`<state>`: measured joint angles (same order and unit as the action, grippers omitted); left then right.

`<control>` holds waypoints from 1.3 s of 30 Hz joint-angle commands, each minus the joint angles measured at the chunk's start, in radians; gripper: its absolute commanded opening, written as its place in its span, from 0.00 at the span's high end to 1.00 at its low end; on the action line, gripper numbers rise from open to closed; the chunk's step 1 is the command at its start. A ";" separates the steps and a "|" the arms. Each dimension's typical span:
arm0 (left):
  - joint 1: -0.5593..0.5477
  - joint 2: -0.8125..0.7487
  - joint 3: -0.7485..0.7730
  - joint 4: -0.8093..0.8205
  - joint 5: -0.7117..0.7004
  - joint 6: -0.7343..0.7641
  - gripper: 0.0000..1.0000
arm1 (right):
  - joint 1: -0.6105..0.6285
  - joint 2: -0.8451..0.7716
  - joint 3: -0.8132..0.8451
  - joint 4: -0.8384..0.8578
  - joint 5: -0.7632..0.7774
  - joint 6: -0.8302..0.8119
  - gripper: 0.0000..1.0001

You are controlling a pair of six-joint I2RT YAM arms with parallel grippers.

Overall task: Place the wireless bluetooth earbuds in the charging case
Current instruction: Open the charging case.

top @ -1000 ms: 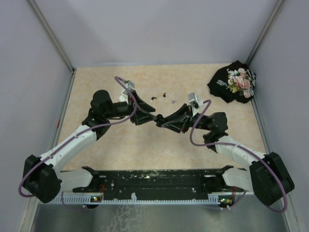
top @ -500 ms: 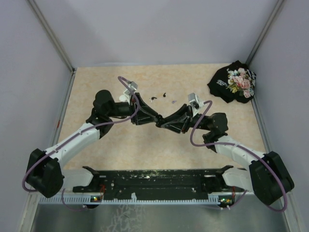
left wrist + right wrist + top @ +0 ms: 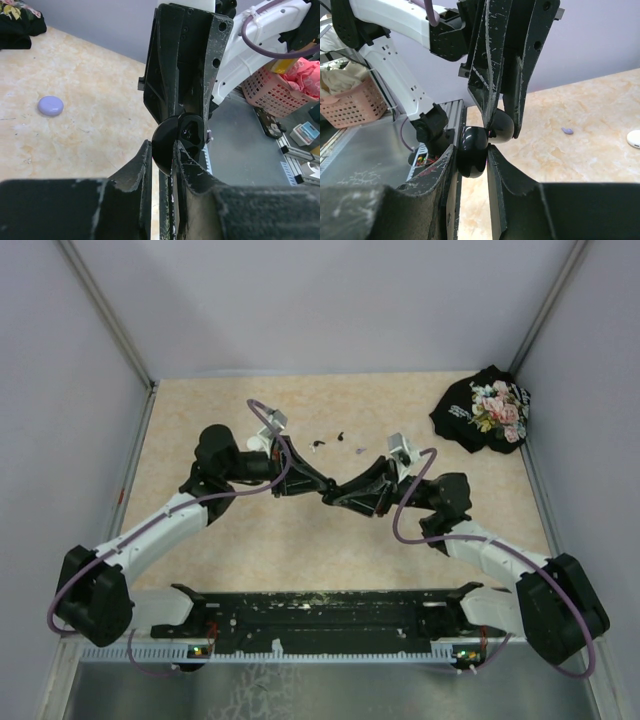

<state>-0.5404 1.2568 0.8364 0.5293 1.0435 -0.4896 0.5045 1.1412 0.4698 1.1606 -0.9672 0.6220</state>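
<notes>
The left gripper (image 3: 162,152) pinches the black charging case (image 3: 171,136) above the tabletop (image 3: 75,135). The right gripper (image 3: 471,154) clamps it too.

This is a robotics lab cell: a walled-in test booth, not a lived-in room. Plain pale lavender panels (image 3: 330,300) close off the beige, stone-patterned tabletop (image 3: 250,550) at its far, left and right edges, with bare metal posts (image 3: 107,315) rising from the far corners. The left arm (image 3: 150,530) and right arm (image 3: 490,552) are bolted to a black rail (image 3: 330,608) along the near edge, and purple cables (image 3: 396,520) hang in loose loops. Past that edge, the wrist views show a pink plastic basket (image 3: 272,92) of cloth and a grey metal surface (image 3: 240,150).
</notes>
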 commanded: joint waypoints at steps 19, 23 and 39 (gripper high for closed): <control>-0.095 0.005 0.456 -1.065 -0.362 0.811 0.95 | 0.021 -0.140 0.148 -0.723 0.037 -0.527 0.39; -0.177 0.047 0.502 -1.132 -0.476 0.882 0.95 | 0.022 -0.139 0.149 -0.706 0.054 -0.532 0.39; -0.255 0.085 0.557 -1.180 -0.560 0.969 0.97 | 0.022 -0.084 0.116 -0.645 -0.070 -0.548 0.48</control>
<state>-0.7856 1.3468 1.3514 -0.6353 0.4892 0.4423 0.5152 1.0435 0.5892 0.4431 -0.9642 0.0895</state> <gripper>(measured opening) 0.223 0.523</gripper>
